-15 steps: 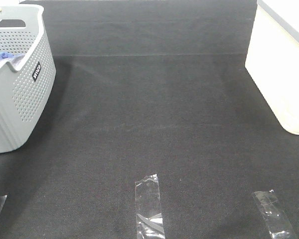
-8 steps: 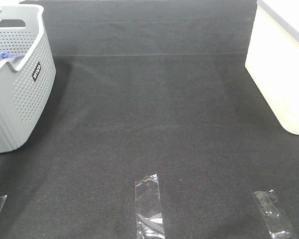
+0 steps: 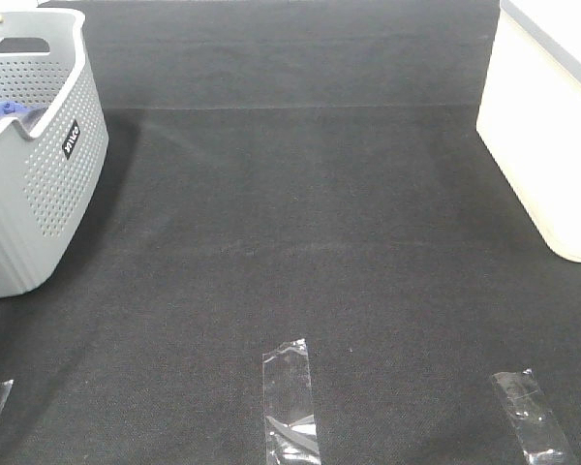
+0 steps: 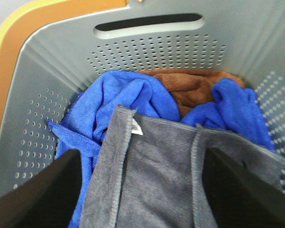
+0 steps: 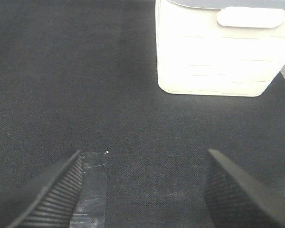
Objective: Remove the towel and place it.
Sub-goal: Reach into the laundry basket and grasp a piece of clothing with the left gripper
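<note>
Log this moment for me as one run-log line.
left gripper: open, over towel in grey basket | right gripper: open, empty, over black mat | towel: atop blue cloth, not lifted out

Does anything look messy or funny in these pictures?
A little messy, yes. Inside the grey basket, the towel lies crumpled on a bunched-up blue cloth and a brown cloth, all in a heap. On the black mat, the clear tape strip looks wrinkled. Nothing is spilled or broken.

Towel [image 4: 156, 175] partly out of view
</note>
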Available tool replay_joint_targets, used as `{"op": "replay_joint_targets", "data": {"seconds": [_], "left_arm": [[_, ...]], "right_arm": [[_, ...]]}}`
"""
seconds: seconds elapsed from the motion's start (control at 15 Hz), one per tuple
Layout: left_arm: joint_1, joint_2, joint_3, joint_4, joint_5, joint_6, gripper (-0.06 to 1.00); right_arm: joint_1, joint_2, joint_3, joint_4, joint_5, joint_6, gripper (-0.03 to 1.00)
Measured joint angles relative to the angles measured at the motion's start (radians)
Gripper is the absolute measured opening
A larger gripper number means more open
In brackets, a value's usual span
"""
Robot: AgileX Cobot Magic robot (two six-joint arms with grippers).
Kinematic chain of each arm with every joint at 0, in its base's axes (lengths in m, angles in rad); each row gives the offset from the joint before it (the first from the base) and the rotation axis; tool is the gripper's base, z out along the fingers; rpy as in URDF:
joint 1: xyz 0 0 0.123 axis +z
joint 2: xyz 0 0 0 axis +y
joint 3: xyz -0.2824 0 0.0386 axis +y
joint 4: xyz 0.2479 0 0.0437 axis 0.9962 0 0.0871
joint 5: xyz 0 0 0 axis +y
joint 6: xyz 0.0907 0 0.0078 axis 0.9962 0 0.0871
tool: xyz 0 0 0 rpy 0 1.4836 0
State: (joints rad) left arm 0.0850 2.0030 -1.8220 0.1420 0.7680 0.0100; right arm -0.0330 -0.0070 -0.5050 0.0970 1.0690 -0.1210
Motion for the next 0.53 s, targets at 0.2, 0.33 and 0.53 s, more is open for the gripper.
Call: {"op": "replay_joint_targets", "data": {"seconds": [0.2,0.33,0.53], "left_arm": [[0.0,0.115,-0.104,0.032,0.036,-0.01,0.68],[0.0,0.176,-0.149,0.083,0.045,-0.043,0.68],[0.0,0.252,-0.199,0.125,0.041,-0.071,0.62]], "right_arm": [[0.0,0.0,0.0,0.0,0.0,0.0,0.67],[0.0,0.0,0.0,0.0,0.0,0.0,0.67],[0.0,0.0,0.0,0.0,0.0,0.0,0.67]]}}
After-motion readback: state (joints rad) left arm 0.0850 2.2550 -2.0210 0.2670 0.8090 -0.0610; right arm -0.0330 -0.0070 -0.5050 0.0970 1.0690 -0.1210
